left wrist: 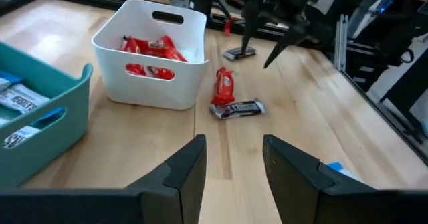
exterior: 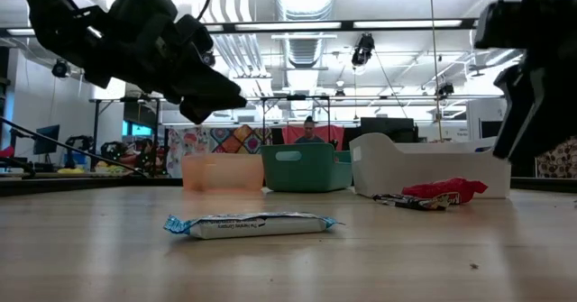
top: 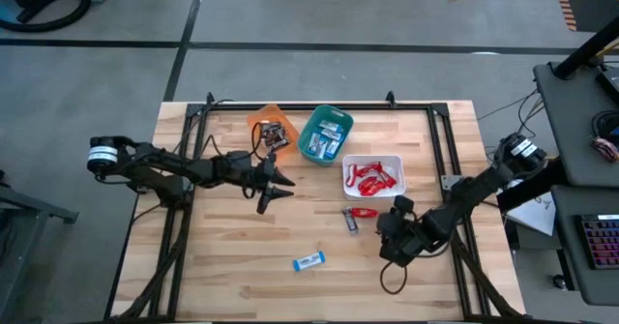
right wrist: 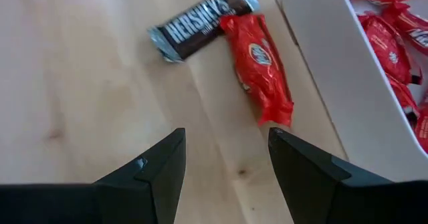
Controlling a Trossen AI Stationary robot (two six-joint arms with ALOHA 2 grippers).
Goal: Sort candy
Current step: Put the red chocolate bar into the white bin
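Four candies lie flat on the wood table: a red bar touching a dark brown bar just near of the white bin, another dark bar under my right arm, and a blue-and-white bar alone toward the near edge. My right gripper is open, hovering a little to the near-right of the red and brown pair. My left gripper is open above the table's middle, near of the orange bin. More candy lies in the bins: red in the white one, blue-and-white in the teal bin, dark in the orange one.
The three bins stand in a row along the far half of the table. A black frame rail borders the table's far side. Bare wood shows around the blue-and-white bar at the near side. A person sits in the room behind.
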